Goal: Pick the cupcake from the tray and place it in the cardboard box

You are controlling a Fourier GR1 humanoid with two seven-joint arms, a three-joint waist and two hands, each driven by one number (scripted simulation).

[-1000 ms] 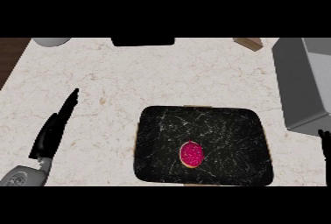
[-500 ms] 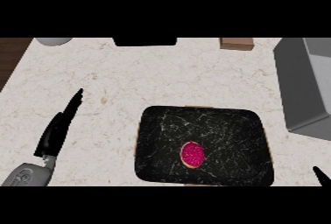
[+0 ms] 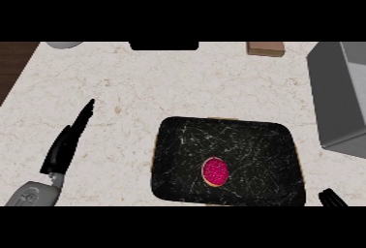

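A cupcake [image 3: 215, 171] with pink frosting lies on the black marbled tray [image 3: 265, 145], near the tray's front middle. My left hand [image 3: 66, 145] rests at the left on the counter, fingers straight and pointing away, well to the left of the tray. Only the fingertips of my right hand [image 3: 330, 197] show at the lower right corner, just beyond the tray's front right corner. A grey box [image 3: 342, 92] stands at the right edge. Nothing is held by either hand.
A small brown block [image 3: 265, 48] sits at the back right of the pale stone counter [image 3: 143, 87]. A black object [image 3: 163, 45] lies at the back middle and a grey round thing [image 3: 64, 44] at the back left. Dark wood [image 3: 13, 63] borders the counter's left.
The view has shifted: the grey box and the brown block sit further right and left respectively. My right hand's fingertips have come in at the lower right, closer to the tray. The left hand stays put.
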